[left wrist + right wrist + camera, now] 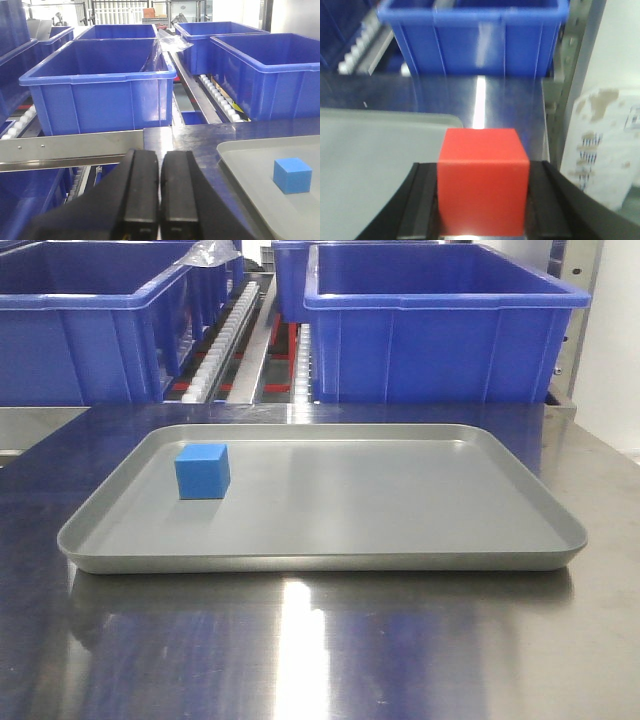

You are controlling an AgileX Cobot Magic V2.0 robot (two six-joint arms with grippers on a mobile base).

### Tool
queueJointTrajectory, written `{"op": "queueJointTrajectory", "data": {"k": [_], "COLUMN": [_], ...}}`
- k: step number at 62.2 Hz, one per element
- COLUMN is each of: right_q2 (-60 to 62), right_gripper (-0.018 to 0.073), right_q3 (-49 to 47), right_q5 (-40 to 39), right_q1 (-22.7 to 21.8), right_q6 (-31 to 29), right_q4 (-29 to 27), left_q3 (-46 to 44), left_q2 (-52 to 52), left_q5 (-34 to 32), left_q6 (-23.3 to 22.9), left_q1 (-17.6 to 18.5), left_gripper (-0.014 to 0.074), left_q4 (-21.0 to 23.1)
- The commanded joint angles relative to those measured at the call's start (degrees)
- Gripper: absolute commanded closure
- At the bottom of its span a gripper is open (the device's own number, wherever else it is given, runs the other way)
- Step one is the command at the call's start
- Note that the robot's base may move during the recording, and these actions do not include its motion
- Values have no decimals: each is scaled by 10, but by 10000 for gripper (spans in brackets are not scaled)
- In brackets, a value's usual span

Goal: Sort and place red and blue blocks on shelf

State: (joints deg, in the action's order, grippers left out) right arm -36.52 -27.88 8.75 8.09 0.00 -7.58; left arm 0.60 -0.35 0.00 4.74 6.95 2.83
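Right end effector (484, 202): clamped on the red block (482, 175), one finger on each side face, a square hold.
Red block: off the table and in the grip. It is a cube, so there is no long axis to line up.
Grey tray (320, 562): in the right wrist view its rounded corner sits ahead and to the left of the held block, with bare steel table (300, 650) straight ahead.
Key relation: any set-down on the tray means travelling left from here. Dead ahead there is only table, then a blue bin (470, 35).
Blue block (203, 471): resting flat on the left part of the tray, well clear of the rim.
Left end effector (160, 192): fingers pressed together, nothing between them.
Left side bearing: the blue block lies ahead and to the right of that end effector, with the tray's edge between them.
Nearer arm: the left arm, I judge, for the blue block. The right one has its load.
Front view: neither arm shows here.
Shelf target: I cannot tell which surface counts.
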Motion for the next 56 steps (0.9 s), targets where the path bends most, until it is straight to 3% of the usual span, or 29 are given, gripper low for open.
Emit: {"op": "queueJointTrajectory", "data": {"k": [1, 22, 56], "right_q2": [50, 190, 193], "right_gripper": [511, 511, 511], "right_q3": [-8, 8, 8], "right_q5": [-54, -55, -57], "right_q1": [-2, -2, -2], "right_q6": [-6, -6, -6], "right_q4": [-1, -1, -1], "left_q3": [14, 14, 14], "left_q2": [-10, -10, -10], "left_q5": [-48, -48, -48], "left_q6": [0, 0, 0], "left_q1": [4, 4, 4], "left_gripper": [472, 472, 472], "left_q4": [0, 0, 0]}}
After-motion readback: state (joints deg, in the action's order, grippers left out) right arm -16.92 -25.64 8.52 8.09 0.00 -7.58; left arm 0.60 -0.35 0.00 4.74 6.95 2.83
